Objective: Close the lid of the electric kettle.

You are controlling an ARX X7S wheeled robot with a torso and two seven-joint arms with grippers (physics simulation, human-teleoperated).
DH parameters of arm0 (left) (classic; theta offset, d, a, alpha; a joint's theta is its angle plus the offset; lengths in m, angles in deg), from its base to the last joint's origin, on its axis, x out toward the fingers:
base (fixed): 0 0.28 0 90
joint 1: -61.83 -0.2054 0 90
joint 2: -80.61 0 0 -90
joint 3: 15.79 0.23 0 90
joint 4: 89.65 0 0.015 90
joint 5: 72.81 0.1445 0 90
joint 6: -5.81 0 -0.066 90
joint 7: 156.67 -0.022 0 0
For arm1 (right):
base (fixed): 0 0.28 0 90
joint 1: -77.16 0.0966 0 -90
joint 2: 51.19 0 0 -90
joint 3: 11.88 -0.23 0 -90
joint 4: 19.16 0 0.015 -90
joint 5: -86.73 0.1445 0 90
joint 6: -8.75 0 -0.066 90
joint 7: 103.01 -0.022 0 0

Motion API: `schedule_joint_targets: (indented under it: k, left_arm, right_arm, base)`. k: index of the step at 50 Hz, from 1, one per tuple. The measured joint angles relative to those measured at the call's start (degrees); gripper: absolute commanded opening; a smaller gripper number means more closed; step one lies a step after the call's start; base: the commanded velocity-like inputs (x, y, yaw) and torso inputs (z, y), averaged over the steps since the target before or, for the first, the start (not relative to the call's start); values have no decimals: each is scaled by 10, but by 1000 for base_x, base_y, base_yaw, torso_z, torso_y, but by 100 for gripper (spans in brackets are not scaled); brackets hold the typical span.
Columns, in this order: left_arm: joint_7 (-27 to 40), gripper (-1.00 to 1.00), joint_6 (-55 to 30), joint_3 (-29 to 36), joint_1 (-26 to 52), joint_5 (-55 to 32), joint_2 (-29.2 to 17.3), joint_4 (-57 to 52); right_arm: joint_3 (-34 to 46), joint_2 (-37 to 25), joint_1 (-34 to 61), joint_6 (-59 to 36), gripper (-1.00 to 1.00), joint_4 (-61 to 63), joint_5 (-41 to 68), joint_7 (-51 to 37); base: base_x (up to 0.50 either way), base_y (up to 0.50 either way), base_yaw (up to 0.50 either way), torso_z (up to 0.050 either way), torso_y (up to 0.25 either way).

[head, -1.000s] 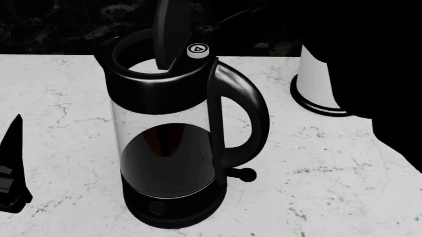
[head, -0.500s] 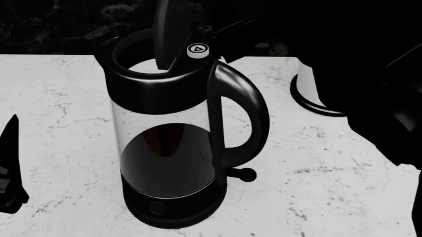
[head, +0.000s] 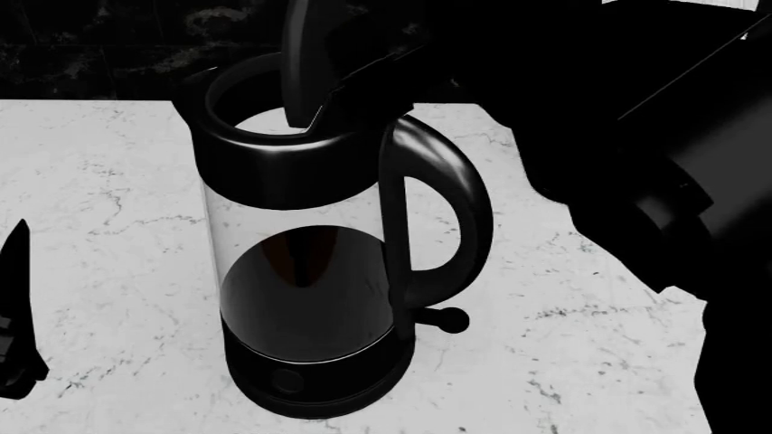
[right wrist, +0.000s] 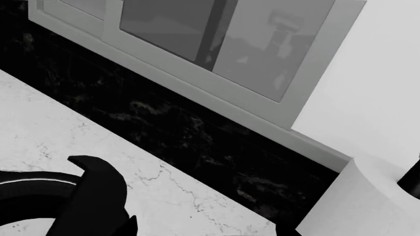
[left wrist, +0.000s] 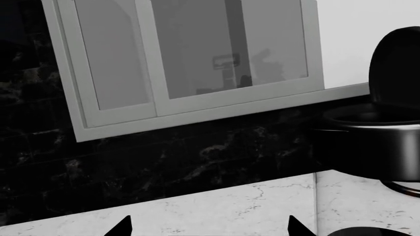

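Observation:
The electric kettle (head: 307, 262), clear glass with black base, rim and curved handle (head: 453, 212), stands mid-counter. Its lid (head: 309, 50) stands upright on its hinge, open. My right arm (head: 657, 136) reaches in from the right, and its gripper (head: 383, 61) is close beside the lid over the rim, hiding the button. In the right wrist view the gripper (right wrist: 204, 231) is open, with the lid's edge (right wrist: 92, 196) next to one fingertip. My left gripper (head: 17, 316) hangs low at the counter's left, open and empty (left wrist: 208, 230), apart from the kettle (left wrist: 374, 140).
The white marble counter (head: 108, 181) runs under everything. A black marbled backsplash (left wrist: 196, 157) and a grey-framed window (left wrist: 196, 103) stand behind it. A white cylinder (right wrist: 354, 206) stands right of the kettle, hidden in the head view by my right arm.
My right arm has swung left over the counter to the kettle's top, now covering the white cylinder and the lid's button. The left gripper drifted slightly left and down. The lid has not moved.

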Motion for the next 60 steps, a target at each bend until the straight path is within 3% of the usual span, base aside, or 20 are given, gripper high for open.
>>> schedule_joint_targets:
  k: [60]
  left_arm:
    - [-5, 100, 61, -56, -73, -12, -15, 6]
  right_arm:
    - [62, 104, 26, 109, 100, -148, -75, 56]
  base:
    - [2, 2, 4, 0, 0]
